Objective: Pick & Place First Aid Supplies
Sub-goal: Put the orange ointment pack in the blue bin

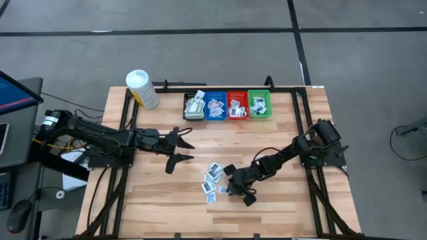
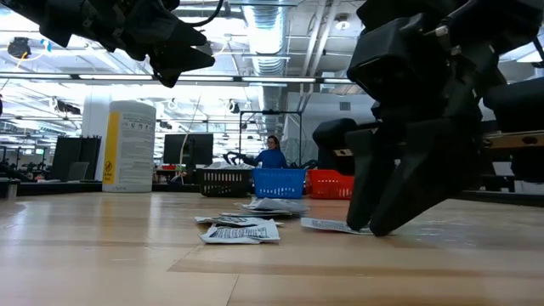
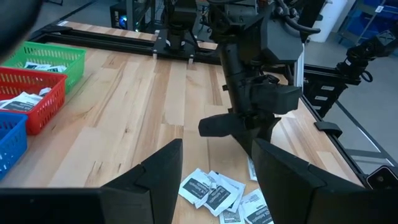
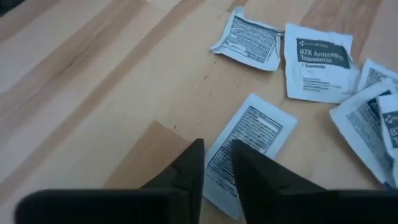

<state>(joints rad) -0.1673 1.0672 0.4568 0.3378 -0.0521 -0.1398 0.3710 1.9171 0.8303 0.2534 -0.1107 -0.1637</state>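
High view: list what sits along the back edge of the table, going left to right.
White tub with yellow label → black bin → blue bin → red bin → green bin. The four bins sit side by side, each holding packets.

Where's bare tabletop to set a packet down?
Bare wood lies between the bins and the packet pile, and at the near left corner, below the left gripper. It is crowded around the pile, where the right gripper is down on a packet.
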